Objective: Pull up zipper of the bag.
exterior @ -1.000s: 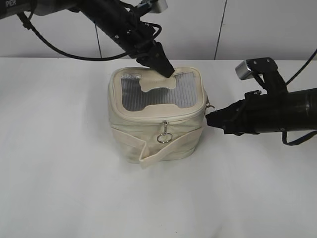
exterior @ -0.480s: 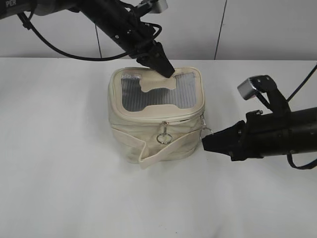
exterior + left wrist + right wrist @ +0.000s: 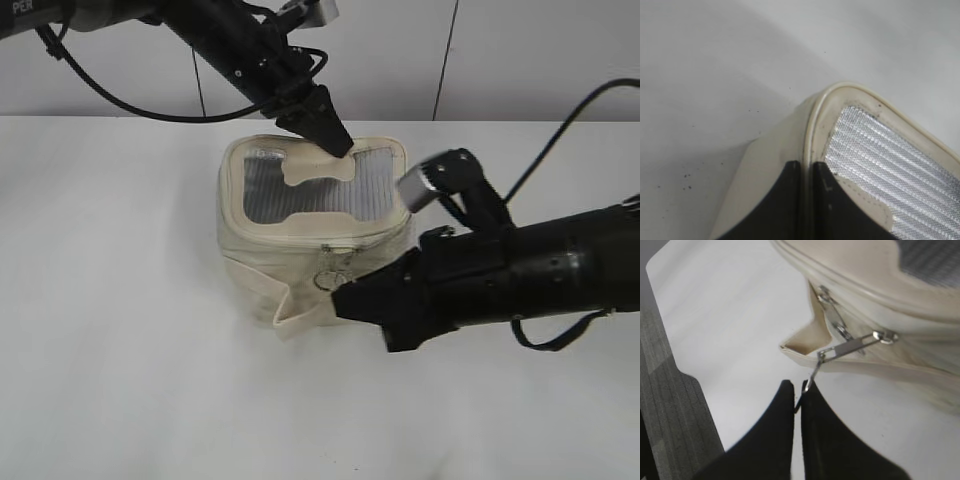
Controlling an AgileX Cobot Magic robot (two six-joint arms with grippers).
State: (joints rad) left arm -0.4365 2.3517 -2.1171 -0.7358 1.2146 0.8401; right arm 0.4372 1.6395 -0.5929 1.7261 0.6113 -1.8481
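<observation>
On the tabletop (image 3: 120, 330), the right gripper (image 3: 799, 399) is clamped on a ring pull of the zipper (image 3: 850, 344) (front rim, 6 o'clock side); the left gripper (image 3: 335, 142), fingers together, presses the bag (image 3: 300, 275) lid at 12 o'clock.

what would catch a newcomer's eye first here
The cream bag mid-table, caught between two black arms. The left gripper presses shut on the lid's back edge, while the right gripper at the front is shut on the ring pull of a silver slider on the zipper.
</observation>
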